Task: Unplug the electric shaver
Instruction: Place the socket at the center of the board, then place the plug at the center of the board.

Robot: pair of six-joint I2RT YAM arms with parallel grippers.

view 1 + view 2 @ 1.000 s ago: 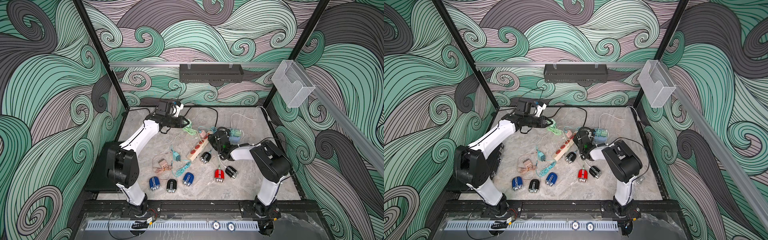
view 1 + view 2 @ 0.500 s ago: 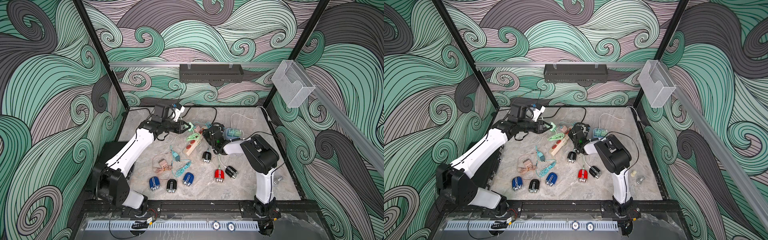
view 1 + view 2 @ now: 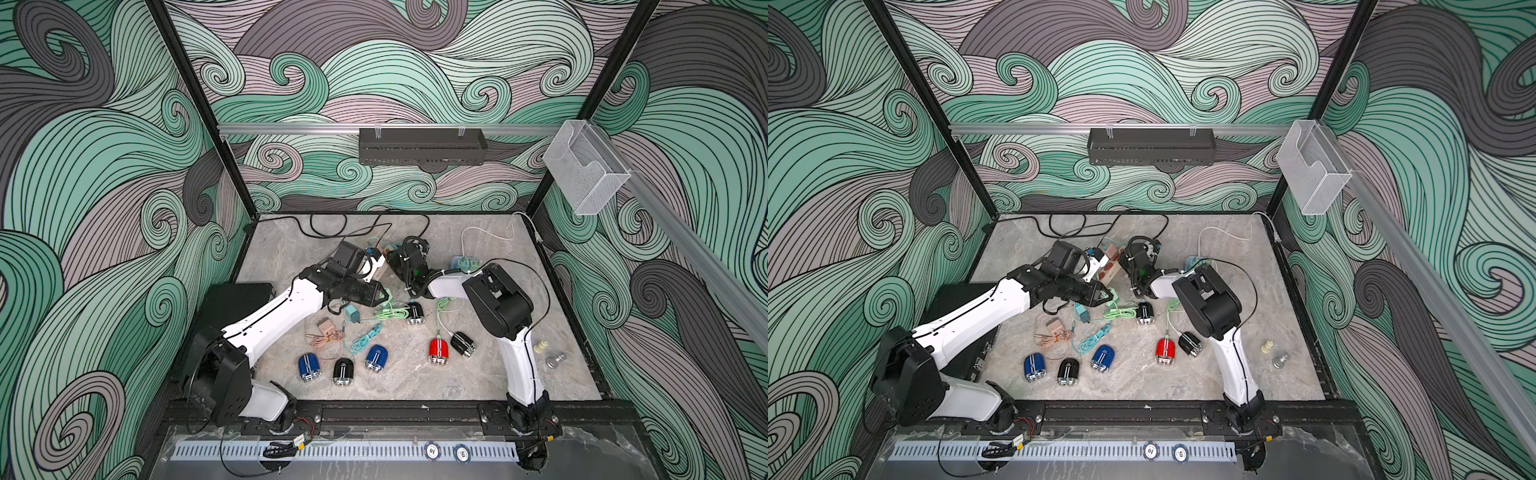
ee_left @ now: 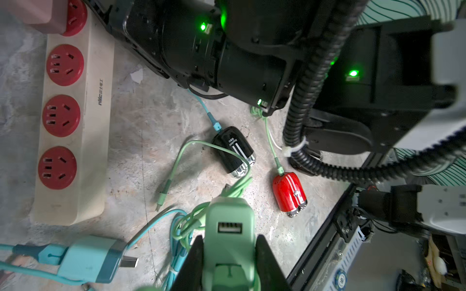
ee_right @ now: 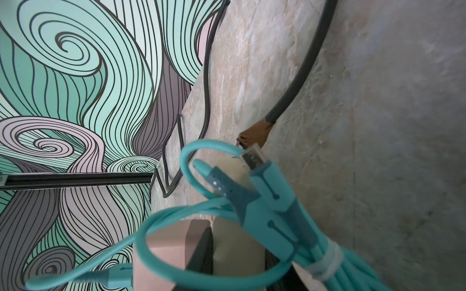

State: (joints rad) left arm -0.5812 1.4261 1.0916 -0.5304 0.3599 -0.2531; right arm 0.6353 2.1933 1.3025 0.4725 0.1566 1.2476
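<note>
My left gripper (image 4: 230,254) is shut on a light green USB plug adapter (image 4: 229,214), held well above the table; its USB port is empty. A black shaver (image 4: 234,152) lies nearby with a teal cable in its end, and a red shaver (image 4: 290,197) has a green cable in it. The cream power strip (image 4: 73,121) with red sockets lies beside them. In both top views my right gripper (image 3: 392,261) is at the strip's far end (image 3: 1111,272). In the right wrist view it is shut on the strip (image 5: 234,226), next to a pink adapter (image 5: 166,254).
Several more shavers (image 3: 343,371) lie along the front of the table. A teal adapter (image 4: 93,259), loose green and teal cables (image 3: 365,338) and a pink cable (image 3: 326,332) are scattered mid-table. A teal cable bundle (image 5: 277,201) hangs across the right wrist view. Black cord (image 3: 328,226) runs at the back.
My left gripper came forward from the back of the table, now over the cables. The right gripper and the power strip shifted back and left.
</note>
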